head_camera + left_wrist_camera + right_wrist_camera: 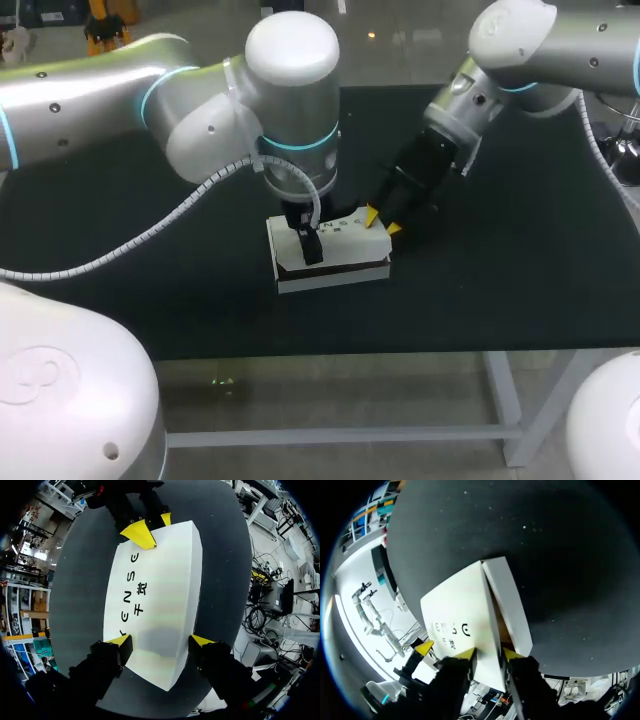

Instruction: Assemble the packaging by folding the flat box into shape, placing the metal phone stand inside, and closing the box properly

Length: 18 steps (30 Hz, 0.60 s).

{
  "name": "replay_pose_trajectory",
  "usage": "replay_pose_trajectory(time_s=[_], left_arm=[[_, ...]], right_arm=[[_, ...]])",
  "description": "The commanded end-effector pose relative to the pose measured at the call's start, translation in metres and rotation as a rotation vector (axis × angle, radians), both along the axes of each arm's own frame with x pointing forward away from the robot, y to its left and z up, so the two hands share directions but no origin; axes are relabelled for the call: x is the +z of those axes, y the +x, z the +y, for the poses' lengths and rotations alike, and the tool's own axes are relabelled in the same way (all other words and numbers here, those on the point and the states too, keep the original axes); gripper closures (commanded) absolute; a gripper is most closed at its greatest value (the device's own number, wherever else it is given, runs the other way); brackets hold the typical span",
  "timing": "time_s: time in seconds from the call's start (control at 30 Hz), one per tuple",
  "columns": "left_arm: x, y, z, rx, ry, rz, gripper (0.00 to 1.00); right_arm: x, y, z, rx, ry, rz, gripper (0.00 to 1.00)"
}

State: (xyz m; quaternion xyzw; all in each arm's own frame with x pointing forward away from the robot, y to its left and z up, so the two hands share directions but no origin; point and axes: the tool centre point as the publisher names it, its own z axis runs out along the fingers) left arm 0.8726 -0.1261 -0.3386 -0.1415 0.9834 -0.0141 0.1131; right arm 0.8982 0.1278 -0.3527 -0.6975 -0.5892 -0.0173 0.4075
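We read the box [330,248] as smooth matt white cardboard, with raw brown board inside. The table [520,260] has a dark matt, faintly speckled top. The left gripper [161,645] has matt yellow plastic-looking tips. The left arm [290,60] has glossy white caps and satin silver shells, and its conduit [180,215] is ribbed white plastic.

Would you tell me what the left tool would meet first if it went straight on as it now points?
The white cardboard box: it lies directly ahead of the left tool, which points down at its printed top. Whether there is any gap between them is unclear.
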Motion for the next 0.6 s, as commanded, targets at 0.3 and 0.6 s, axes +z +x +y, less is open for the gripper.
replay_pose_trajectory(time_s=[0.3, 0.6], left_arm=[[-0.0046, -0.0027, -0.0097, 0.033, 0.049, -0.092, 0.57], [-0.0090, -0.0072, -0.0093, -0.006, 0.061, -0.149, 0.62]], right_arm=[[-0.0011, 0.0013, 0.0002, 0.004, -0.001, 0.004, 0.65], [-0.0011, 0.0013, 0.0002, 0.004, -0.001, 0.004, 0.65]])
